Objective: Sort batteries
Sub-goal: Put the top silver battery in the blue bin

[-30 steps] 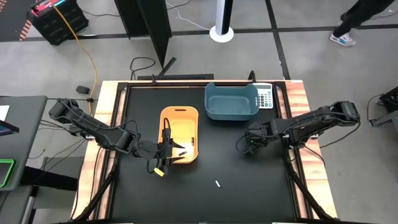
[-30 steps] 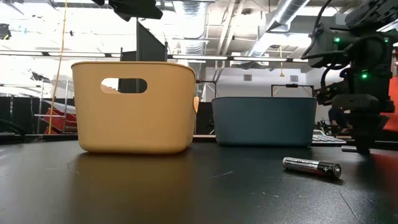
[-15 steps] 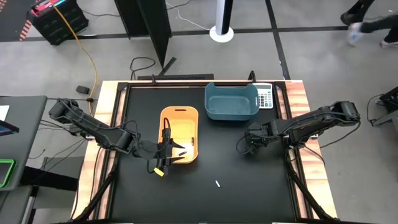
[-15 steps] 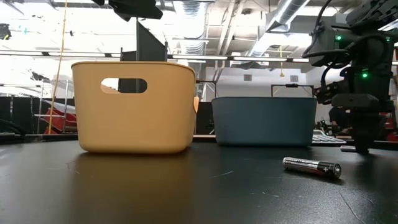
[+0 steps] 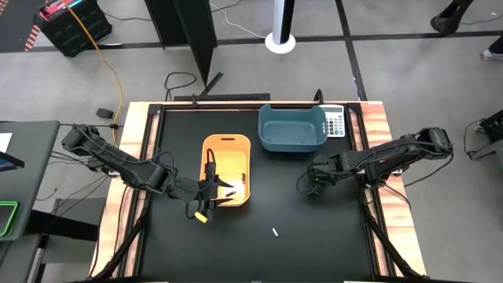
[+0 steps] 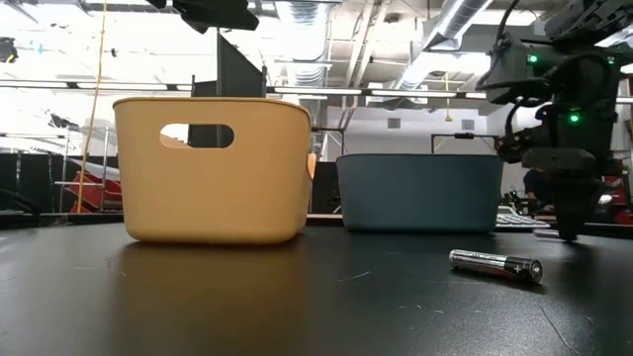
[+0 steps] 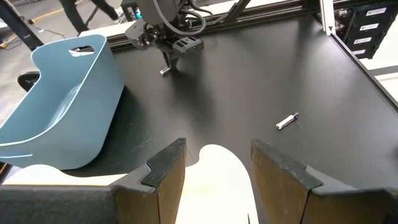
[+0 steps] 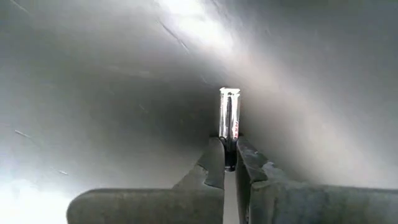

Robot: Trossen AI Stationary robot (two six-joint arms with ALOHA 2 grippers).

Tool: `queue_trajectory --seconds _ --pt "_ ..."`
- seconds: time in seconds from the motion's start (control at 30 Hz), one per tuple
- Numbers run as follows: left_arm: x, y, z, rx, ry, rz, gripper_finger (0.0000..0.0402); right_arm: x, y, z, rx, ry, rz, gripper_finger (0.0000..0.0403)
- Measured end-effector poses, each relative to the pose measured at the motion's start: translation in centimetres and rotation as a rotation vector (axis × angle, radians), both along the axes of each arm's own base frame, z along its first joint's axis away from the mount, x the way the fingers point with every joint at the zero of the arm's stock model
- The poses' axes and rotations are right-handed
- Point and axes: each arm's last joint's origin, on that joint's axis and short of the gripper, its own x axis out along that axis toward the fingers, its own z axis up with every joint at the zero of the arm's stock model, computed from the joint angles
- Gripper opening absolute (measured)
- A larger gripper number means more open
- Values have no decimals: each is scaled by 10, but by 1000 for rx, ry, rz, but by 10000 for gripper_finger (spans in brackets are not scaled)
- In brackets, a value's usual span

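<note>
My right gripper (image 5: 302, 185) is right of the table's middle, pointing down, and is shut on a silvery battery (image 8: 229, 115). It also shows in the left wrist view (image 7: 169, 61) and at the right of the low view (image 6: 569, 229). Another battery (image 5: 275, 233) lies on its side on the black table near the front; it also shows in the low view (image 6: 495, 265) and the left wrist view (image 7: 287, 121). My left gripper (image 7: 217, 163) is open and empty over the near end of the orange bin (image 5: 228, 169). My right gripper pinches the battery's near end (image 8: 229, 142) between its two fingertips. The battery sticks out past the fingertips, in line with them. The fingers come from above, pointing down (image 7: 168, 57). Whether the battery's lower end (image 7: 164, 71) touches the table I cannot tell.
A blue bin (image 5: 292, 130) stands at the far middle, with a grey-white calculator (image 5: 335, 122) to its right. The orange bin holds some small items (image 5: 230, 191). Bare black table (image 5: 314, 236) lies between the bins and the front edge.
My right gripper has shifted a little toward the table's left edge with the battery still between its fingers. My left arm has kept still.
</note>
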Motion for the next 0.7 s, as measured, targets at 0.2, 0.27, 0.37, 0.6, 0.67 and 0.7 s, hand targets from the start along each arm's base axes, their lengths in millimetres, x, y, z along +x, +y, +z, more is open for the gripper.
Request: queue_trajectory --seconds 0.2,0.27,0.37,0.6,0.67,0.7 --pt "0 0 0 0 0 0 173 5 0 5 -11 -22 13 14" --pt "0 0 0 0 1 0 173 6 0 7 -17 -29 16 14" --pt "0 0 0 0 0 0 173 8 0 10 -18 -38 22 14" --pt "0 0 0 0 1 0 173 16 0 20 -25 -75 55 14" --pt "0 0 0 0 1 0 173 19 1 24 -27 -88 65 14" --pt "0 0 0 0 1 0 173 20 1 25 -28 -95 68 14"
